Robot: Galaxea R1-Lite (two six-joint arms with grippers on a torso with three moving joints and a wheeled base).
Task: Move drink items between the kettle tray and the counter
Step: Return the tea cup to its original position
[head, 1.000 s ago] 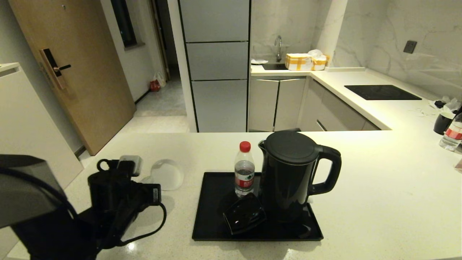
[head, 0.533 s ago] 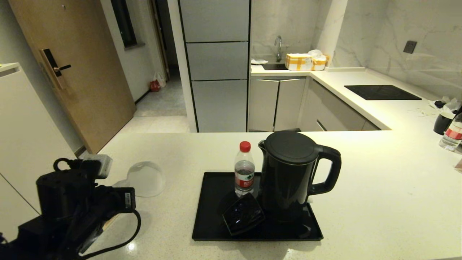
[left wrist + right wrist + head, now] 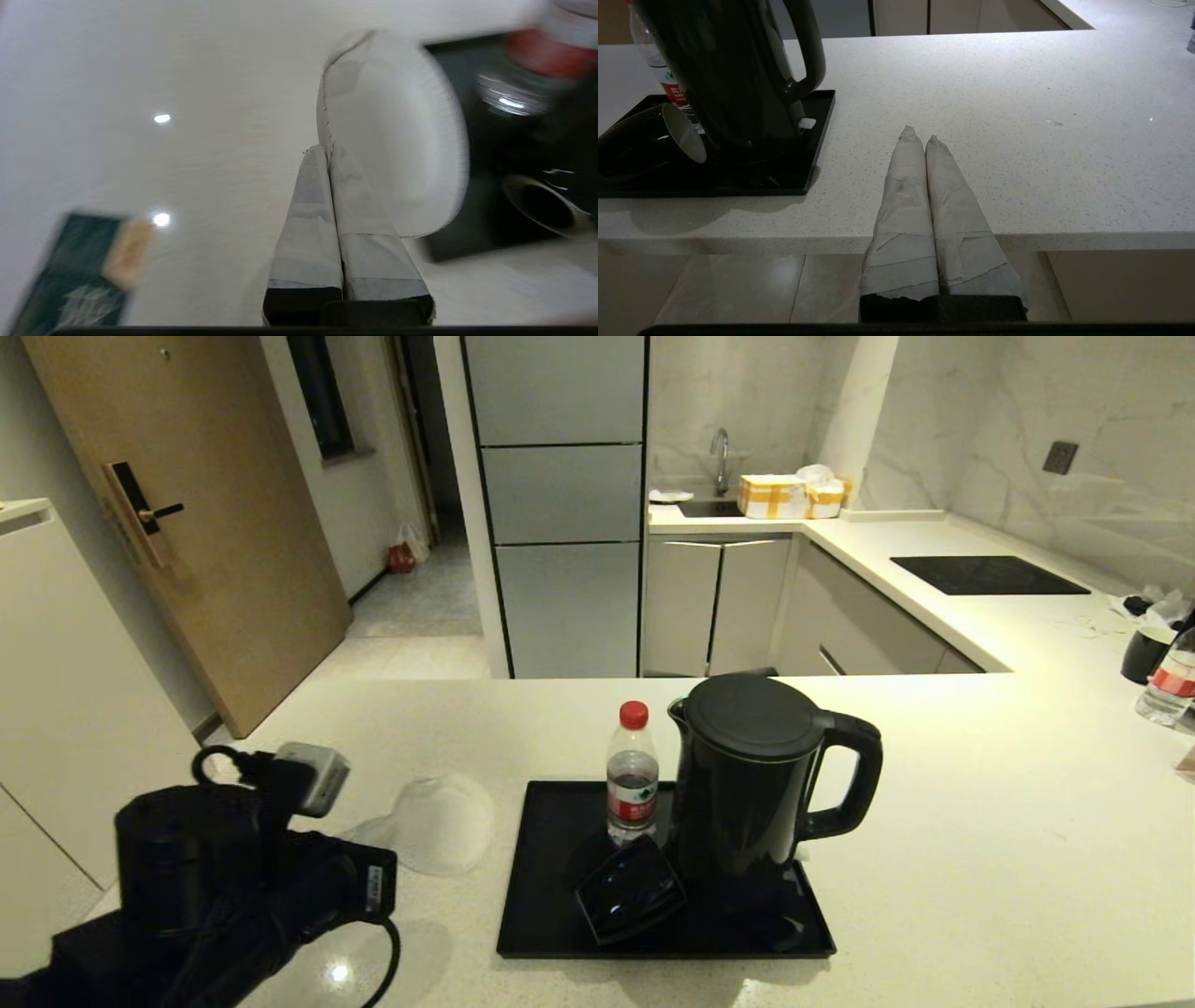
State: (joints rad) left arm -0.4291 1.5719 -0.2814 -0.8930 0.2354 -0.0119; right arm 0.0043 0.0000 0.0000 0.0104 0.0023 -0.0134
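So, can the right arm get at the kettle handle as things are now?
Probably yes. The kettle handle points to the robot's right, with bare counter between it and the shut right gripper. Nothing blocks that side.

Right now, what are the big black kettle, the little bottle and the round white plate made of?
The kettle looks like glossy black plastic: light reflects off its smooth side. The bottle seems thin clear plastic, see-through, with a red cap. The saucer, pinched in the left gripper, is plain matte white, perhaps ceramic; I cannot tell for sure.
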